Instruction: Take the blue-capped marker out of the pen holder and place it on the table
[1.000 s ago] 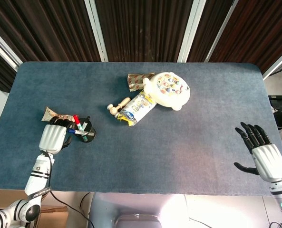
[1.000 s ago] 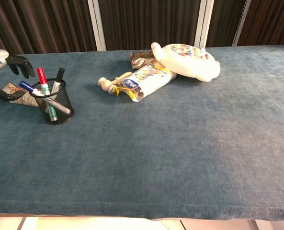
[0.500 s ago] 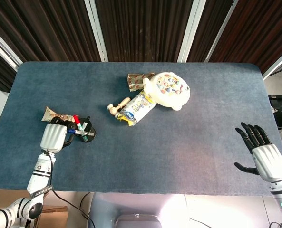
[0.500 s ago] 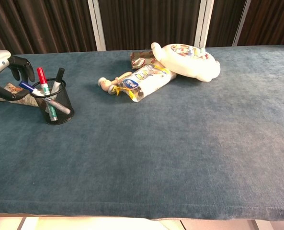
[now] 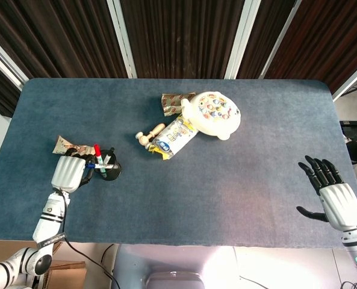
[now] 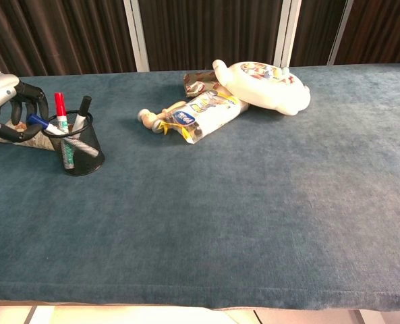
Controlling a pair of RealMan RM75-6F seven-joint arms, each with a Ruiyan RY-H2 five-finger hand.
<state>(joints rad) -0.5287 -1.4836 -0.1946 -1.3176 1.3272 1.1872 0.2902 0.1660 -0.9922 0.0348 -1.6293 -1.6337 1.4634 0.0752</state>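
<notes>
Head view: the left hand (image 5: 68, 172) is seen pressed against the pen holder (image 5: 109, 171) from its 9 o'clock side, fingers curled round the blue-capped marker (image 5: 91, 165), which leans out toward that hand, seemingly for an easy pull. The right hand (image 5: 335, 200) is held released, fingers spread, at the table's (image 5: 226, 174) far 3 o'clock edge.

Chest view: the marker's blue cap (image 6: 36, 121) is shown between dark fingers (image 6: 30, 96); whether it is firmly grasped cannot be told.

Left hand (image 6: 4, 108) is cut by the chest view's edge.
</notes>
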